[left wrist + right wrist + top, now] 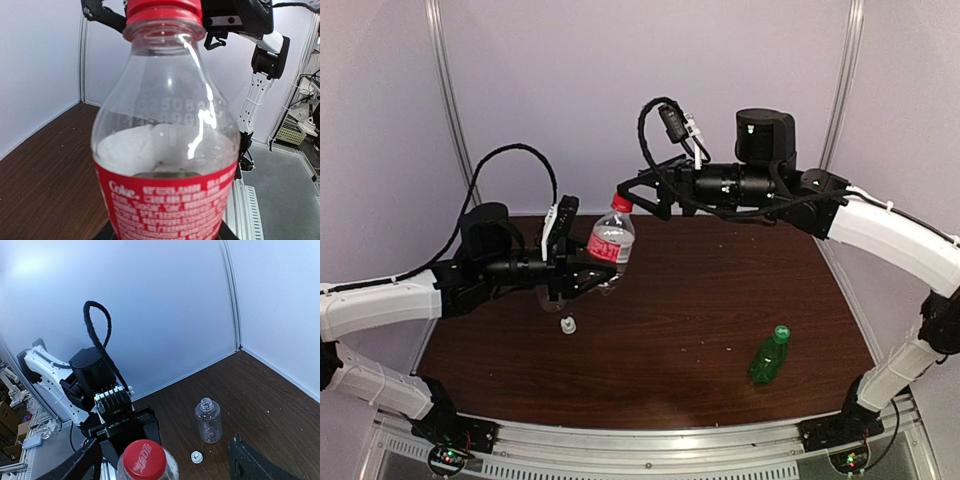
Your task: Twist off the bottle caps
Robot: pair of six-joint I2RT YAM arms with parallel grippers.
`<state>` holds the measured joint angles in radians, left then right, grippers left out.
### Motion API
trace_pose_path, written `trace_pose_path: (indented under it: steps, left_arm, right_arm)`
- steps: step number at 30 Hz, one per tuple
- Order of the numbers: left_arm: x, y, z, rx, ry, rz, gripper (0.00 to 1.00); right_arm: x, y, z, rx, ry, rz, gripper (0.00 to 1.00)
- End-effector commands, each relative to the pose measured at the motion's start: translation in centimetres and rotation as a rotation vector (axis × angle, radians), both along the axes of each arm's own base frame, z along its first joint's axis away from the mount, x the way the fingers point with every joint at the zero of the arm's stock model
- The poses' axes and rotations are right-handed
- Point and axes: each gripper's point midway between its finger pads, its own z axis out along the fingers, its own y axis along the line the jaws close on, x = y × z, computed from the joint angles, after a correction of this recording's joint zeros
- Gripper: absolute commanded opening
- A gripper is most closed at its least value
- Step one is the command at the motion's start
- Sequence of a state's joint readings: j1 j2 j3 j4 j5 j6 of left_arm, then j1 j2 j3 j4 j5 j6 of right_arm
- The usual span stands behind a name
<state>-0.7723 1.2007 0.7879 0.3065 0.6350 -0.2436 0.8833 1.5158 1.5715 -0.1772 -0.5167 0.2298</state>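
Right: dark wood table [700,290], pale wall panels [620,80] around. Left gripper [592,276] clamped on Coke bottle [611,240], held off the table. Red cap [145,460] sits between right gripper [162,464] jaws, which stand apart. Below left jaws: white nozzle cap [567,324] beside open clear bottle [207,420]. Green bottle [766,358], green cap [781,331] on, lies well away.

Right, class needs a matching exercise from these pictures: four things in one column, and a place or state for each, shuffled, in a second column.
1 round red plastic cap
2 white nozzle-shaped cap
3 green plastic bottle
4 small clear plastic bottle

A lying capped on the dark wooden table
B standing uncapped
C loose on the table
D on the Coke bottle in the left gripper

Pairs: 1-D, 2-C, 3-A, 4-B
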Motion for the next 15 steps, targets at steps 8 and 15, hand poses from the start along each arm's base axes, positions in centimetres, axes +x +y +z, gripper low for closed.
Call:
trace_pose_path:
  steps: [8,15]
  left_arm:
    - [0.8,0.0,2.4,-0.039,-0.065,0.034,0.16]
    - [0.8,0.1,2.2,-0.036,-0.065,0.038,0.16]
  right_arm:
    - [0.7,1.6,-0.7,0.014,0.042,-0.050,0.73]
    - [-0.5,2.6,-0.9,0.024,0.048,0.030,0.53]
